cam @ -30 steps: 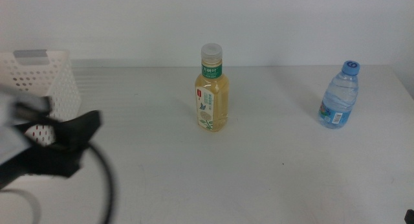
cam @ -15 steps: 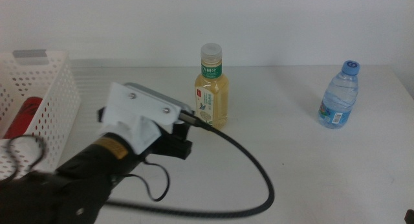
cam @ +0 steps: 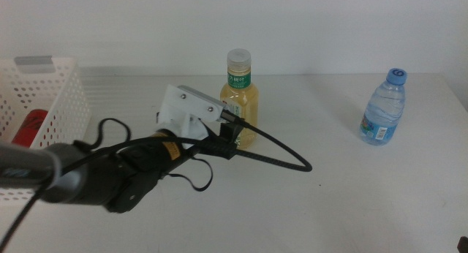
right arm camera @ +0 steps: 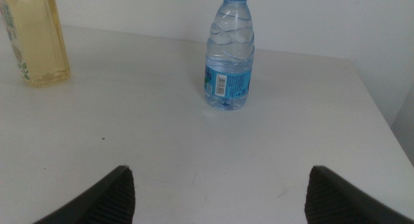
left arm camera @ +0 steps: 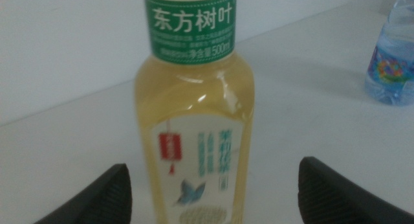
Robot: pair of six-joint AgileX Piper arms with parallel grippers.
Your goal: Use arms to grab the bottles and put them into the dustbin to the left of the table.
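Observation:
The pale-yellow tea bottle (cam: 243,105) stands upright at the table's middle. My left gripper (cam: 232,133) has reached in from the left and sits right at the bottle's lower left side, trailing a black cable. In the left wrist view the tea bottle (left arm camera: 194,120) fills the frame between the open jaws of the left gripper (left arm camera: 213,169), which are apart from it. The clear water bottle (cam: 383,110) stands at the right. My right gripper (right arm camera: 220,185) is open and empty, well short of the water bottle (right arm camera: 229,56). The red can (cam: 29,129) lies in the white dustbin (cam: 62,85).
The black cable (cam: 285,159) loops over the table in front of the tea bottle. The dustbin stands at the far left edge. The tea bottle also shows in the right wrist view (right arm camera: 35,43), and the water bottle in the left wrist view (left arm camera: 391,62).
My left arm has swung from the dustbin at the left across the table to the tea bottle. Both bottles have not moved.

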